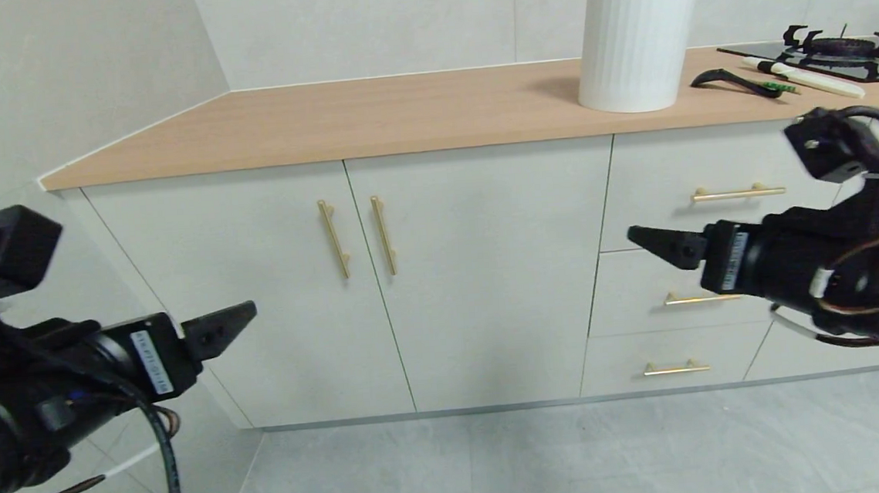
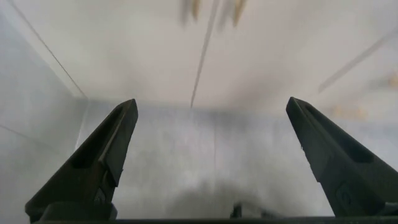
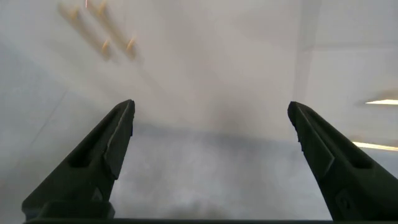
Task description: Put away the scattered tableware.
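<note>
Lost the top of the white ribbed cylinder (image 1: 637,31) to the upper edge of the head view, and the far side of the black stove (image 1: 847,48) to the right edge. Could not settle what the tableware pieces were, being small in the head view. Made out a black curved utensil (image 1: 737,80), a long white-handled piece (image 1: 815,79) with a dark band near one end, and a small green item (image 1: 779,87) between them, too small to name. Found all three at the upper right of the head view, lying flat on the wooden countertop (image 1: 361,117), just right of the cylinder and in front of the stove; could not tell whether touching one another. Caught only smeared gold streaks for handles in both wrist views. Saw the left gripper (image 2: 211,102) at the lower left of the head view, before the pale cabinet doors (image 1: 295,287), with fingers spread wide, gripping nothing and touching nothing. Saw the right gripper (image 3: 211,104) at the middle right of the head view, before the drawers (image 1: 674,176) with their gold handles (image 1: 737,193), likewise spread wide and empty. Placed both well below the countertop and well apart from the tableware.
</note>
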